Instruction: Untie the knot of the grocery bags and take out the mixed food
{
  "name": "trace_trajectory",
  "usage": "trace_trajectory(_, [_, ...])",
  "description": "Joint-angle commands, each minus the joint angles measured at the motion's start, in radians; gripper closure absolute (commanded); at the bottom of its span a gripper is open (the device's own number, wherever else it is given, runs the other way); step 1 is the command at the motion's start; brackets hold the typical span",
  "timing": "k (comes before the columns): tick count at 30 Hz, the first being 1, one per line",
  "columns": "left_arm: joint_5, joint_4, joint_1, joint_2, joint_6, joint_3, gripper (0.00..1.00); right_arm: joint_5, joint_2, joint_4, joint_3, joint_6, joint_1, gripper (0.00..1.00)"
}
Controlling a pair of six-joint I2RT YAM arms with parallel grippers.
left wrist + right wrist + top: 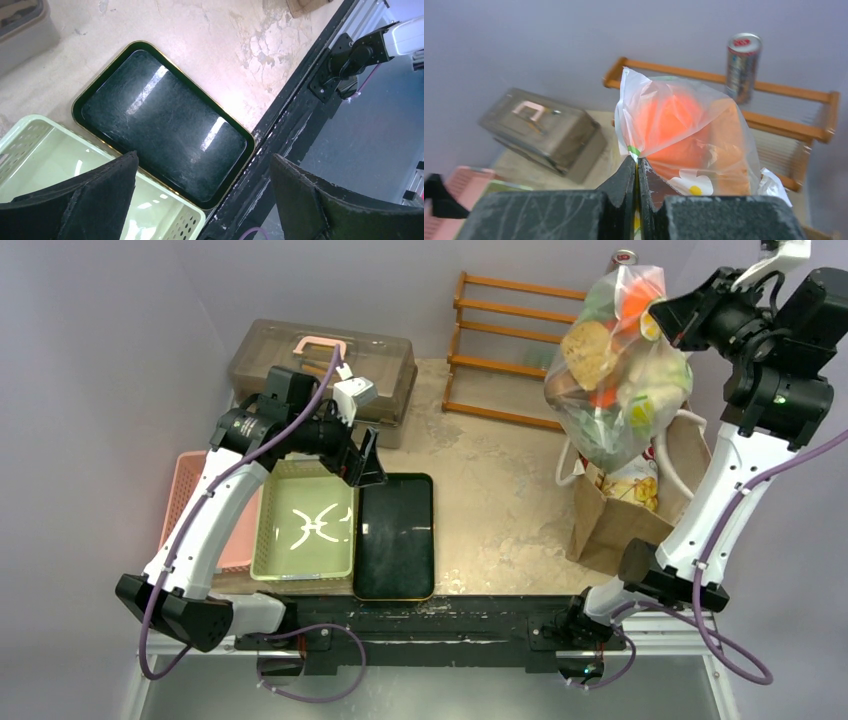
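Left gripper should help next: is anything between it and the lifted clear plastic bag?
Nothing visible. The open left gripper hovers above the black rectangular tray; only bare tabletop lies between it and the crinkly transparent plastic bag pinched by the right gripper.

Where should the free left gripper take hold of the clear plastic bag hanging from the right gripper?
Probably the loose film at the top of the clear plastic bag, beside where the right gripper pinches it. The open left gripper would come from the bag's left, the side facing that arm. Lower down the bag bulges with food, too wide to pinch.
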Motion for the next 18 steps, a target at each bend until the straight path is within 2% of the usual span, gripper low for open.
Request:
trace_trajectory(1, [0.02, 0.049, -0.006, -0.006, -0.049, 0.002, 0.0, -0.172, 0.011, 0.323, 0.038, 0.296, 0.034, 1.0])
trace_trajectory(9, [0.03, 0.061, 0.009, -0.009, -0.105, 0.013, 0.0, -0.188, 0.095, 0.389, 0.076, 0.385, 0.264, 1.0])
trace_trajectory(12, [0.112, 0.077, 0.07, 0.0, -0.161, 0.014, 0.0, -0.2, 0.113, 0.375, 0.079, 0.379, 0.316, 1.0])
trace_trajectory(15, [0.193, 0.113, 0.144, 0.012, -0.213, 0.017, 0.0, -0.217, 0.101, 0.318, 0.008, 0.308, 0.367, 1.0])
trace_trajectory(18, [0.179, 0.126, 0.157, 0.012, -0.193, 0.031, 0.0, -0.218, 0.052, 0.227, -0.127, 0.131, 0.411, 1.0])
